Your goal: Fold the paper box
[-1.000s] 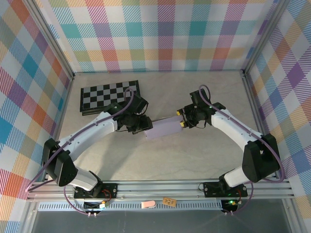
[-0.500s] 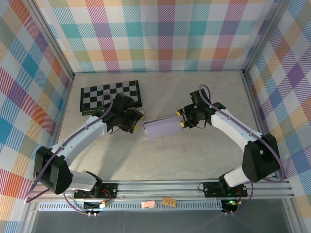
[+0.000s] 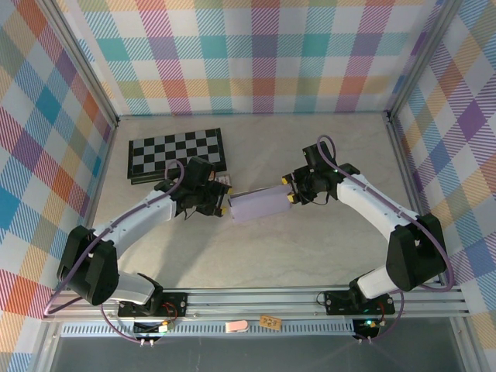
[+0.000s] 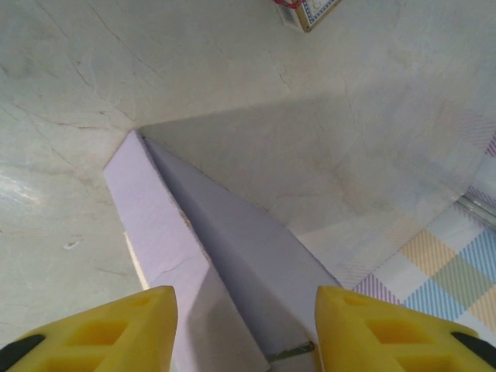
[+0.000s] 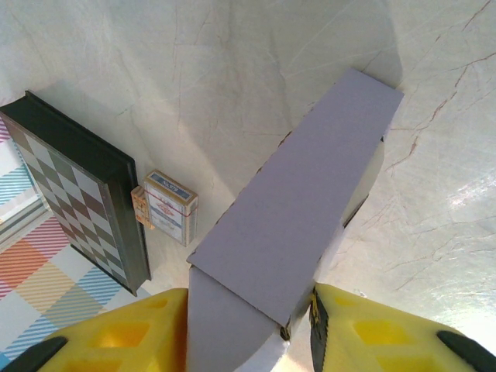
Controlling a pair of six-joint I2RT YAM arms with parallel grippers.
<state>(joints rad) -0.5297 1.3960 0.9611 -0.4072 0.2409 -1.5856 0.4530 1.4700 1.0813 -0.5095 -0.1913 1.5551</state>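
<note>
Coming back onto the paper box [image 4: 232, 263] with the left gripper [image 4: 244, 318], having stood off it toward the checkerboard [image 5: 74, 194] half a second ago and been at this same end a second ago. Straddling that end now, yellow fingers [image 4: 101, 325] to either side and lavender card filling the gap between; impossible to tell whether pinching or only bracketing. Running away ahead of these jaws as a raised ridge, two purple faces meeting at a crease, a sliver of cream reverse showing beside the left face. Lying past the ridge's far tip on the bare table [image 4: 364, 139], the small card pack [image 4: 308, 9]. Gripping the opposite end with the right gripper [image 5: 248, 314], jaws at a middling width closed against the box's sides, holding as a second ago. Stretching ahead of those jaws as one flat purple panel, pack and then checkerboard off to their left. Probably anchoring with the right while re-seating the left for a fresh hold on an end flap; looking largely formed already, with the left end likely still needing closing.
</note>
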